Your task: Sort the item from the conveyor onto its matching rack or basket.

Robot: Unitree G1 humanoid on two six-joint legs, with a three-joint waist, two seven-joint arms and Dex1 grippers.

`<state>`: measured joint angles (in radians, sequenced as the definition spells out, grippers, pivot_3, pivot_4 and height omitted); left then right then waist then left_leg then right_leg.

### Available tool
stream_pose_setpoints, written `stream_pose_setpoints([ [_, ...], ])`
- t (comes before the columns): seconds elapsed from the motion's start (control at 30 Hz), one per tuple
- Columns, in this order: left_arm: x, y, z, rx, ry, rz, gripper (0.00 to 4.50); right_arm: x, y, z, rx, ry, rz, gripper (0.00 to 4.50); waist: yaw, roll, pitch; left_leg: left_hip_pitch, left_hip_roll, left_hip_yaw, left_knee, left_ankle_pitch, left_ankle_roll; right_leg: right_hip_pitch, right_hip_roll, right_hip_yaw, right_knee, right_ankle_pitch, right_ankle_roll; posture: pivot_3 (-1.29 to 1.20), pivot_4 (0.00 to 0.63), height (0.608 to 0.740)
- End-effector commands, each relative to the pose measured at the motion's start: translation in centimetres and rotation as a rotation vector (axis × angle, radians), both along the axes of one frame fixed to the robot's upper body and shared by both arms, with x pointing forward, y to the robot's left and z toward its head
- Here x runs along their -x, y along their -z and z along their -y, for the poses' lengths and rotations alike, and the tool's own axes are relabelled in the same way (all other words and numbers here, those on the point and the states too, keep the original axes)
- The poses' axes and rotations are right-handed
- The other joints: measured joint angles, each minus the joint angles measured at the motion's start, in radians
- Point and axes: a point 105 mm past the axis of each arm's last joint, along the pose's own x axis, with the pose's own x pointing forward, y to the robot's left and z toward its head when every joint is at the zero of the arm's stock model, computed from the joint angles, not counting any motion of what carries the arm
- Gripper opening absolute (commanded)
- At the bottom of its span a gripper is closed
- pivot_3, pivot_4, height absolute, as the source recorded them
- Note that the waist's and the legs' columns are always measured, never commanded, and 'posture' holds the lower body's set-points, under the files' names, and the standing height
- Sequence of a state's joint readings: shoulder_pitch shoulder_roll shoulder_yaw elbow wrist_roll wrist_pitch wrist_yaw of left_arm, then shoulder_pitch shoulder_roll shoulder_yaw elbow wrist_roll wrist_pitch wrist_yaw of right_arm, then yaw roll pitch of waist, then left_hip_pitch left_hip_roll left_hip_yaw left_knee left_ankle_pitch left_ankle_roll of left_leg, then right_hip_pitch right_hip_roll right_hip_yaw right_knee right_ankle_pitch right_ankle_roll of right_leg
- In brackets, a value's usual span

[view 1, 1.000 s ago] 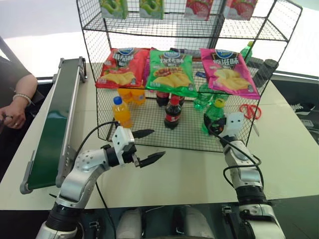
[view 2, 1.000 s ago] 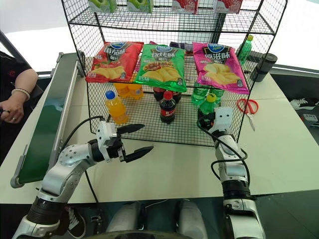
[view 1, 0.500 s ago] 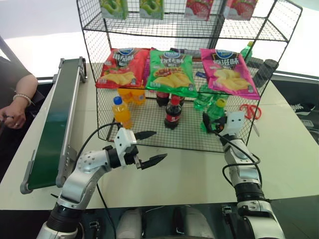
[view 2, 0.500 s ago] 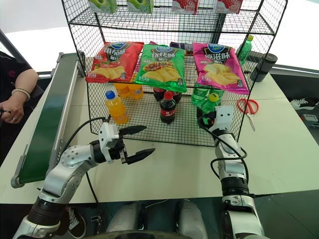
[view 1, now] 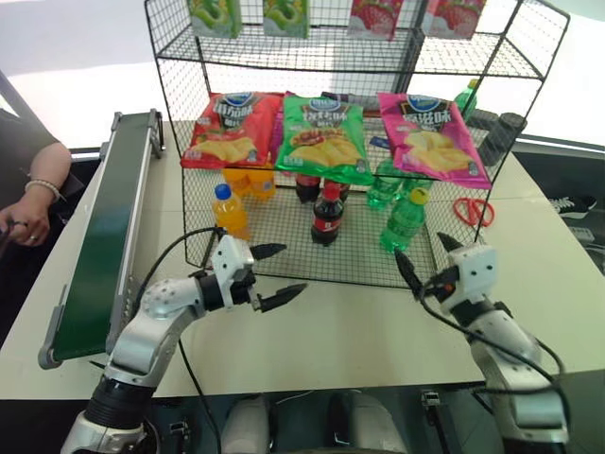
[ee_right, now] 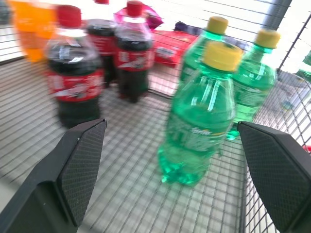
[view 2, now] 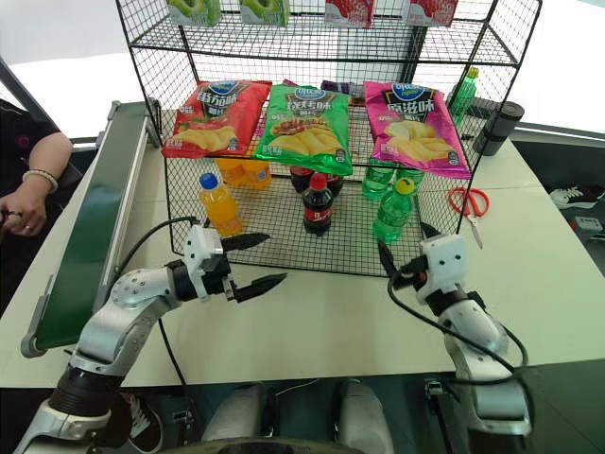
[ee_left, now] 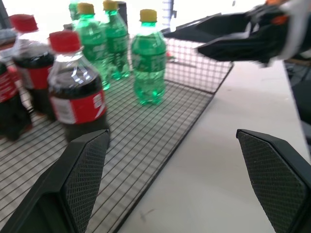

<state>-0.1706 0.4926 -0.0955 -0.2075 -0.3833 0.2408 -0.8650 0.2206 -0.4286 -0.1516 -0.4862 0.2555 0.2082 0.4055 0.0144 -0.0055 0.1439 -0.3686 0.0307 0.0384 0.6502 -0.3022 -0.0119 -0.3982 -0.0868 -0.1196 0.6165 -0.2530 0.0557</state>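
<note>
The item, a green bottle (view 1: pixel 402 219) with a yellow cap, stands upright and free on the bottom shelf of the black wire rack (view 1: pixel 279 222), at its front right, with two more green bottles behind it. My right gripper (view 1: pixel 423 260) hovers open just in front of the rack, a short way back from the green bottle (ee_right: pixel 201 116). My left gripper (view 1: pixel 288 270) hangs open and holds nothing over the table, in front of the rack's left half. The conveyor (view 1: pixel 104 236) runs along the table's left side with its belt bare.
Cola bottles (view 1: pixel 327 213) and an orange-drink bottle (view 1: pixel 230 211) share the bottom shelf. Three chip bags (view 1: pixel 326 137) lie on the tier above. Red scissors (view 1: pixel 473 210) lie right of the rack. A person's hand (view 1: pixel 28 218) rests left of the conveyor.
My right gripper opened, let go of the green bottle and drew back out of the rack. The bottle stays standing on the shelf. The left arm has barely moved.
</note>
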Motion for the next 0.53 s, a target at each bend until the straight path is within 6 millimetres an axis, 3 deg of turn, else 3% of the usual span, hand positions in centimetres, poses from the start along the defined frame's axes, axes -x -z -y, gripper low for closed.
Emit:
stream_pose_setpoints([
  [0.03, -0.5, -0.7, -1.5, -0.014, -0.036, 0.03, 4.5, 2.0, -2.3, 0.4, 0.007, -0.078, 0.028, 4.47, 0.0, 0.0, 0.0, 0.0, 0.0, 0.0, 0.0, 0.0, 0.0, 0.0, 0.0, 0.0, 0.0, 0.0, 0.0, 0.0, 0.15, 0.734],
  [0.27, -0.7, 0.5, -3.9, -0.089, -0.076, 0.011, 4.5, 4.1, -2.3, 3.8, 0.041, -0.057, -0.062, 4.47, 0.0, -0.001, -0.001, 0.001, 0.0, 0.0, 0.0, 0.0, 0.0, 0.001, 0.0, 0.0, 0.0, 0.0, 0.0, 0.0, 0.15, 0.734],
  [0.53, -0.3, 1.3, -5.3, -0.117, -0.077, -0.019, 4.5, 4.6, -2.6, 4.2, 0.043, -0.045, -0.085, 4.47, 0.0, -0.001, -0.001, 0.001, 0.0, 0.0, 0.0, 0.0, 0.0, 0.001, 0.0, 0.0, 0.0, 0.0, 0.0, 0.0, 0.15, 0.734],
])
